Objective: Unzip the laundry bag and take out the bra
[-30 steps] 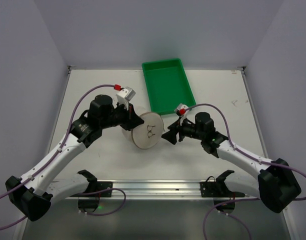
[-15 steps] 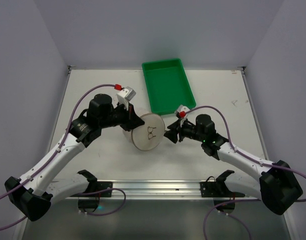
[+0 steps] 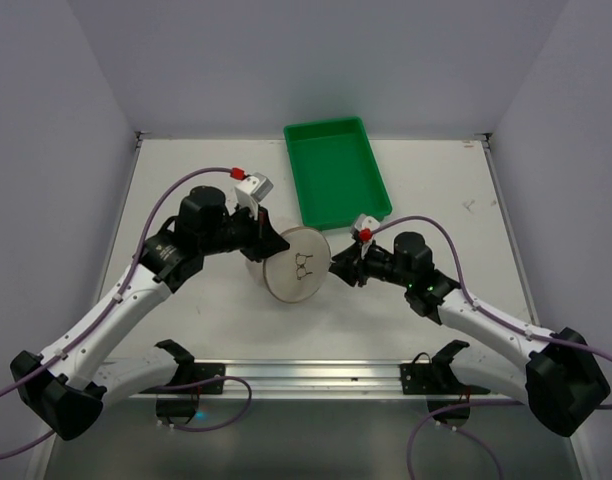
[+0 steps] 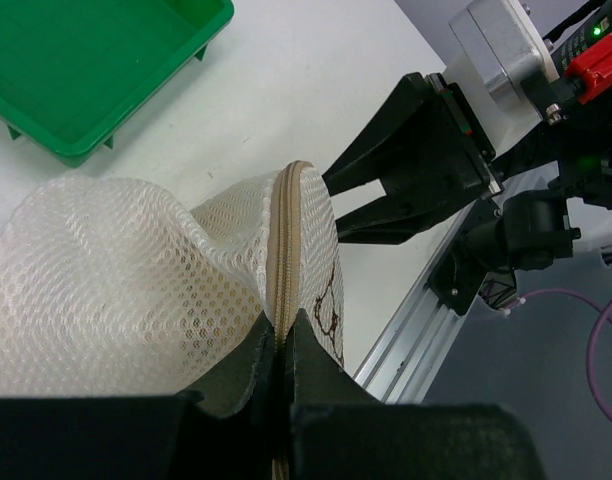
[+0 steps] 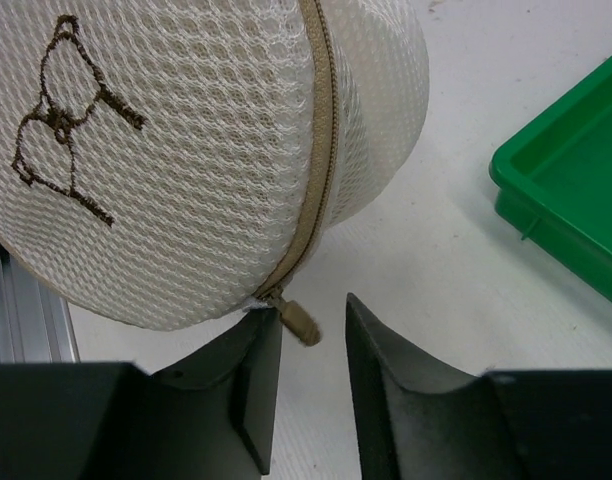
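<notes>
Between the right fingers: right pincer (image 5: 314, 340) spread, gripping nothing; the tan zipper pull (image 5: 299, 323) hangs in the gap, closer to the left-hand finger in the wrist view (contact cannot be told).
Bearing of pull from pincer: straight ahead at fingertip depth; closing is judged enough, with little further reach.
Zipper axis: zipper (image 5: 321, 150) leads from the pull away from the pincer, curving round the lid's rim; the pull would have to travel along that curve.
Bag position: laundry bag (image 3: 291, 262) is held up over the counter (image 3: 436, 180) between the two arms, the lid with its dark emblem (image 5: 66, 120) turned toward the near edge.
Far-side hold: left pincer (image 4: 283, 350) pressed together on the bag's zipper seam, opposite the right arm (judged an anchor against the tug).
Nearer arm to pull: right.
Contents: not discernible through the mesh.
Surroundings: green tray (image 3: 336, 185) near the bag's far side.
</notes>
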Robot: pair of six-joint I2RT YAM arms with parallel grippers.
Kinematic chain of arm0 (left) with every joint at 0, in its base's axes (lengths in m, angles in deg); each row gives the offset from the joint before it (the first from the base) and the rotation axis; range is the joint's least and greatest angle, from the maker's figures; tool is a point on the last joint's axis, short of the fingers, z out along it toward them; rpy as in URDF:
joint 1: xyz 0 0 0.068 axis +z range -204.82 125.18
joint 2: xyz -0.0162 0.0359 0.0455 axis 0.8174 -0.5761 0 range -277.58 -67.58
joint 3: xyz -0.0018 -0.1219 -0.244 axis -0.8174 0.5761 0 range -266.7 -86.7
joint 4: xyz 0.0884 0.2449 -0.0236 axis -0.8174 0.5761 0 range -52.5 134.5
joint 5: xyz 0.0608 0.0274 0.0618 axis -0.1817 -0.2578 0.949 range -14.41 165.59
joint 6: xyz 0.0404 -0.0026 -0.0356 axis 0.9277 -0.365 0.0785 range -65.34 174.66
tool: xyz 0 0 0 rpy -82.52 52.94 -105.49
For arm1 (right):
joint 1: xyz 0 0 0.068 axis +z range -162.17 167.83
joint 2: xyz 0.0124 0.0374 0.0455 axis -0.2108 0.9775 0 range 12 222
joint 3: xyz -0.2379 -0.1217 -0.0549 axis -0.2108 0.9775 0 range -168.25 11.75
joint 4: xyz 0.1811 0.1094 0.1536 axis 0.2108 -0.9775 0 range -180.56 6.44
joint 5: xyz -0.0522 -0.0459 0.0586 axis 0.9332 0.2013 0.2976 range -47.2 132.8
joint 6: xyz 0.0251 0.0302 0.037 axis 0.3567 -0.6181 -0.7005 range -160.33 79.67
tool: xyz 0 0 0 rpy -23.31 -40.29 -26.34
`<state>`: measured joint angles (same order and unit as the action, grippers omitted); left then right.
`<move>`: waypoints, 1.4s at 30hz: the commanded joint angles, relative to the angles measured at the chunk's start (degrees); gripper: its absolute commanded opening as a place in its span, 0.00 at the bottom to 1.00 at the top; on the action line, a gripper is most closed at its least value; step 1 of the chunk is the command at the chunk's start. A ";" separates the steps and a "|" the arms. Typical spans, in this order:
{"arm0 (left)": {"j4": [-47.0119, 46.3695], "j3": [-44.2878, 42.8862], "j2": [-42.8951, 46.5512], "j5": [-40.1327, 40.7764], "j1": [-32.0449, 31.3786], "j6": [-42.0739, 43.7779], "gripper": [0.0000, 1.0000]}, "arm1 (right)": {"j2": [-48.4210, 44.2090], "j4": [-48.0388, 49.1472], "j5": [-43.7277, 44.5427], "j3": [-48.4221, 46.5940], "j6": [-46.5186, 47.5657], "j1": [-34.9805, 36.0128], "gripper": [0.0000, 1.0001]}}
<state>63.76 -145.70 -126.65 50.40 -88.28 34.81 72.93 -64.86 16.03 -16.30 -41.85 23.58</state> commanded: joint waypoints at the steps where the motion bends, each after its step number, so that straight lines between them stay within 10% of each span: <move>1: -0.07 -3.13 -0.34 -1.26 0.32 1.40 0.00 | -1.25 3.63 -1.54 0.54 2.93 0.46 0.33; 8: 0.80 -3.66 -0.78 -0.66 0.32 2.63 0.00 | -1.25 2.40 -2.07 0.02 3.28 0.55 0.01; 19: 3.44 -5.51 -2.89 1.96 1.11 5.97 0.00 | -5.82 -1.90 -0.48 1.07 -0.15 0.81 0.00; 28: 3.35 -5.68 -4.21 12.60 1.28 -1.84 1.00 | -5.29 -5.51 4.33 0.19 -9.80 4.50 0.00; 34: 15.28 -7.62 -5.18 30.09 1.28 -15.09 1.00 | -2.40 -9.28 17.08 -2.79 -19.39 10.30 0.00; 42: 16.20 5.46 8.24 28.28 1.20 -32.24 1.00 | 4.90 -13.60 28.25 -8.16 -28.70 19.61 0.00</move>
<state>77.97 -144.22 -124.37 77.81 -87.45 12.99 76.42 -76.51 37.54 -21.53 -64.63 41.00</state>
